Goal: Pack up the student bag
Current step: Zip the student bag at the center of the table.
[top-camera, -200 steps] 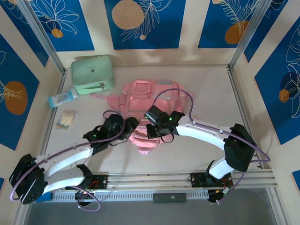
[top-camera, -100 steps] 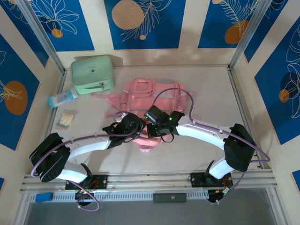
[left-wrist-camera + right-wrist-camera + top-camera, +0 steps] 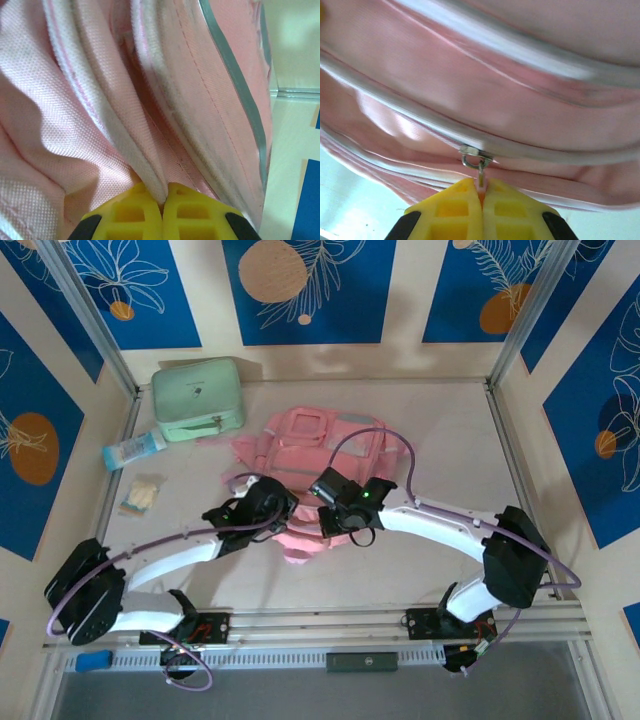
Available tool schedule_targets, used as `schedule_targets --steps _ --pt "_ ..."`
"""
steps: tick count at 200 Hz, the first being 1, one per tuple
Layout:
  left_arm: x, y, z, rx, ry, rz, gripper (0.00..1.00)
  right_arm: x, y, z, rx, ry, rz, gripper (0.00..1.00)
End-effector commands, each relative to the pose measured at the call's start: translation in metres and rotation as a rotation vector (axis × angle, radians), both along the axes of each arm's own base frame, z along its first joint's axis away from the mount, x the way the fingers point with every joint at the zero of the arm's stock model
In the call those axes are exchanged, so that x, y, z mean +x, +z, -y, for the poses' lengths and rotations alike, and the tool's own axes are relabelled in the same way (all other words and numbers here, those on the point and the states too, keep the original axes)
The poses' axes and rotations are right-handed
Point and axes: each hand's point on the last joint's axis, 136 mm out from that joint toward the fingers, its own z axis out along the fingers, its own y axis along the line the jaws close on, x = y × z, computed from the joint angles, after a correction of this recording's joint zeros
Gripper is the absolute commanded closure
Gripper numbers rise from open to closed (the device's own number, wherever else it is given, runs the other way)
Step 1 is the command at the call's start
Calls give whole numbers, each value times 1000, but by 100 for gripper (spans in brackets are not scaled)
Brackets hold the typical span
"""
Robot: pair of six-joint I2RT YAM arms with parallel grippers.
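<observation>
The pink student bag (image 3: pixel 312 443) lies flat in the middle of the table, its near end bunched up under both wrists. My left gripper (image 3: pixel 284 510) is at the bag's near left edge. In the left wrist view it (image 3: pixel 163 199) is shut on a pale piped fold of the bag's fabric (image 3: pixel 150 175). My right gripper (image 3: pixel 324 523) is just to its right. In the right wrist view it (image 3: pixel 481 191) is shut on the small zip pull (image 3: pixel 481 174), which hangs from the metal slider (image 3: pixel 475 152) on the bag's zip (image 3: pixel 535 150).
A mint green zip case (image 3: pixel 198 398) stands at the back left. A light blue tube (image 3: pixel 133 449) and a small pale packet (image 3: pixel 141 494) lie along the left side. Metal frame rails (image 3: pixel 515 455) border the table.
My left arm has swung in toward the bag and its gripper has shut on the fabric fold. The bag's near left side has bunched up. The right gripper has kept hold of the zip pull.
</observation>
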Motion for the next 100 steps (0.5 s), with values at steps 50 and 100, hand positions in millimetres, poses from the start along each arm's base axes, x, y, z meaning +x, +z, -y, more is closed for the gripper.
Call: schedule_targets --steps 50,100 --pt "7 3 -75 110 -49 1 100 -9 4 64 -167 -27 -16 100" --pt "6 8 -78 149 -176 0 100 34 11 102 -221 -179 7 100"
